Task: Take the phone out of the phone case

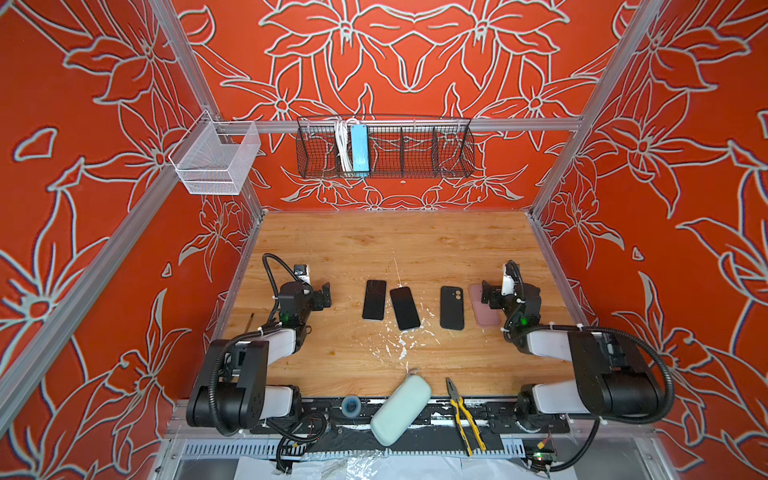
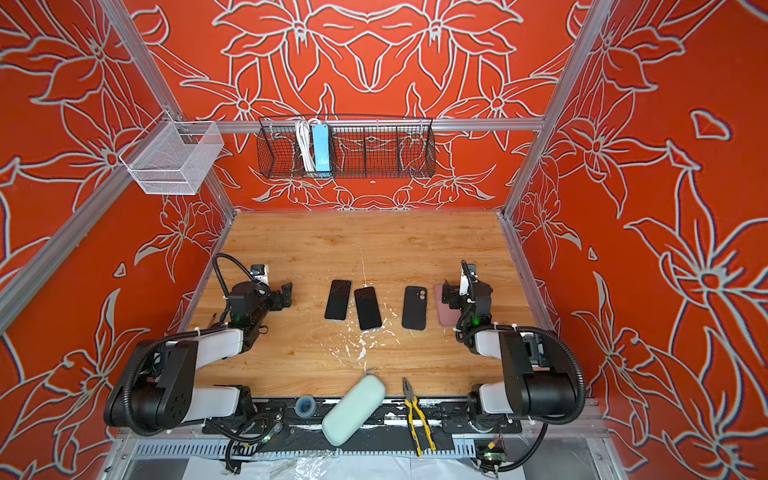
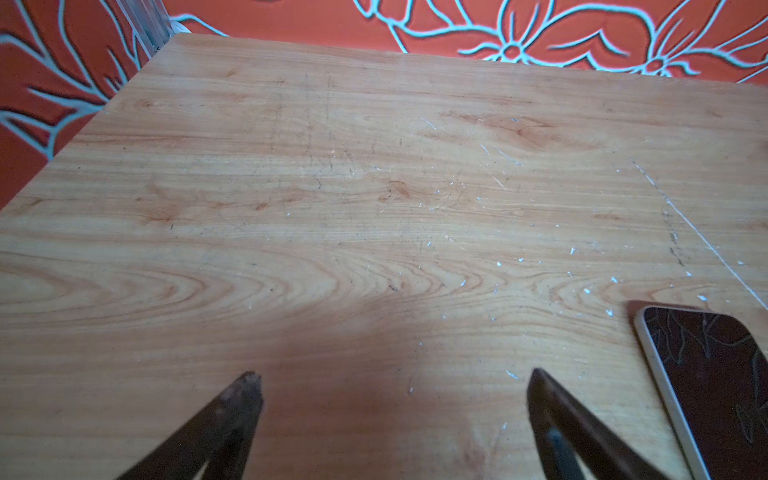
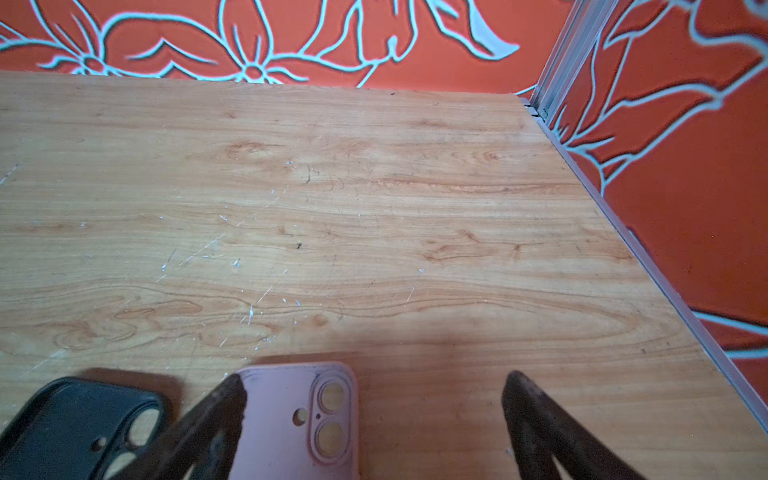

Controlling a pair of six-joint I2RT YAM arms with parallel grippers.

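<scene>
Nearest the lens, on the front rail: pale mint oblong zip pouch (image 1: 401,409), yellow-handled pliers (image 1: 465,415), small roll of tape (image 1: 350,405).

Mid-table, a row of four, all lying flat. Two dark-screened phones face up, near each other: left phone (image 1: 374,300), middle phone (image 1: 404,308). To their right a black phone case (image 1: 452,308), then a pink phone case (image 4: 282,424). In the right wrist view wood shows through the lens cut-outs of both cases, so both read as empty shells. Judgement: extraction looks done, with nothing left to do that I can see.

Left gripper (image 3: 392,382): jaws spread wide over bare wood, holding nothing, left phone just beside. Right gripper (image 4: 374,380): jaws spread, empty, one finger over the pink case's corner; contact unclear.

Light wood-grain tabletop (image 1: 374,249), scratched, with white flecks thickest toward the front. Red walls with pale flower outlines, aluminium frame. Black wire basket (image 1: 384,145) on the back rail holds a blue power strip (image 1: 359,149). White mesh basket (image 1: 216,160) hangs at left.
</scene>
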